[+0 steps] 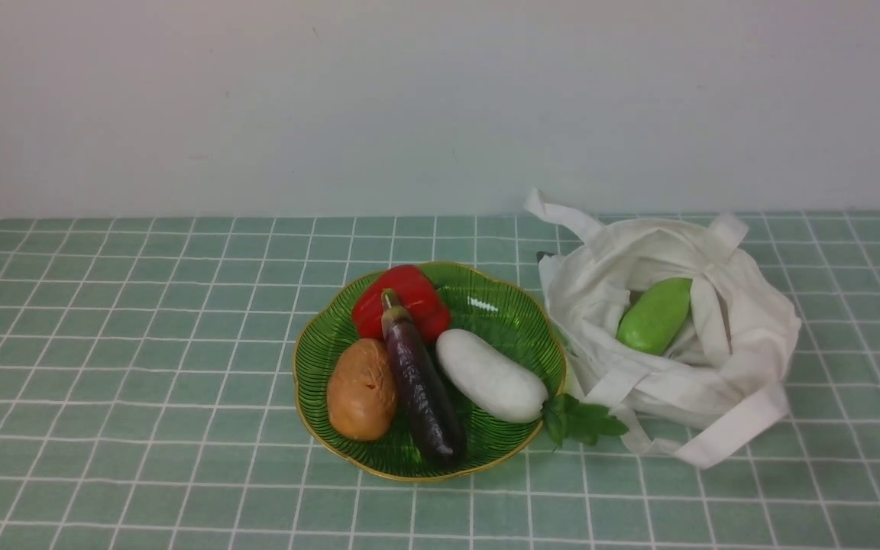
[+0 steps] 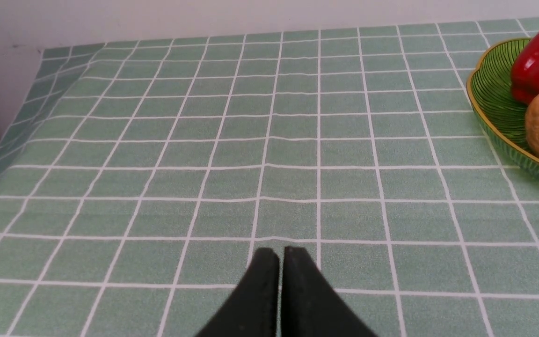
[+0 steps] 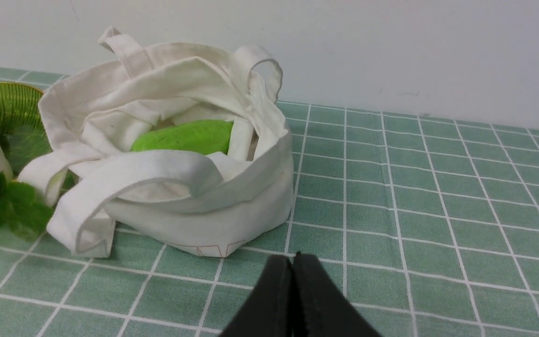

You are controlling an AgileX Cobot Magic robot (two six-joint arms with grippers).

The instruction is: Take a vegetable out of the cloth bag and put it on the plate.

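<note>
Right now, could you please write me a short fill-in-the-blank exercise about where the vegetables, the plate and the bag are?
1. The dark purple eggplant lies on the green ____ with the gold rim.
2. The only vegetable seen inside the white cloth bag is light ____ in colour.
3. On the plate, the eggplant lies between the brown potato and the ____ oblong vegetable.
4. The right gripper is ____, with nothing between its fingers.

Missing words: plate; green; white; shut
</note>
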